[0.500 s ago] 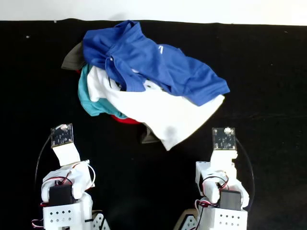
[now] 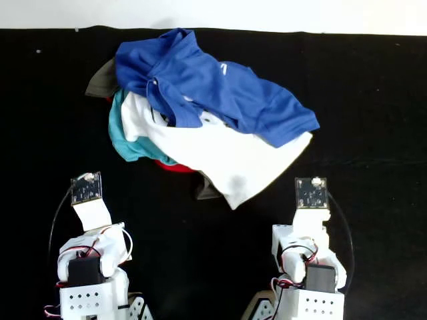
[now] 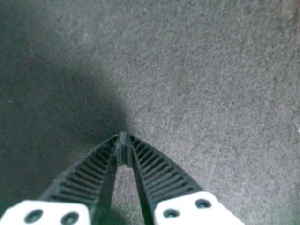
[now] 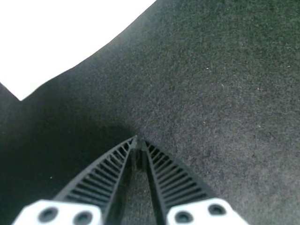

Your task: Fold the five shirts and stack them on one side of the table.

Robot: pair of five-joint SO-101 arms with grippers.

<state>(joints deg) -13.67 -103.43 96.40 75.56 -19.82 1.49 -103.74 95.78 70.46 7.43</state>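
While the shirts (image 2: pixel 212 112) are heaped tangled ahead of the left pincer (image 3: pixel 123 141) and right pincer (image 4: pixel 136 142), both pressed together over the table (image 2: pixel 373 133), several layers could be caught when one is pulled.

Robot lab bench, by the look of it. Table (image 2: pixel 373 100) covered in black felt (image 3: pixel 211 70); left arm (image 2: pixel 90 267) and right arm (image 2: pixel 308 267), small white plastic units with bare wires (image 2: pixel 79 251), stand at its near edge. Shirts (image 2: pixel 200 113) lie heaped on the felt.
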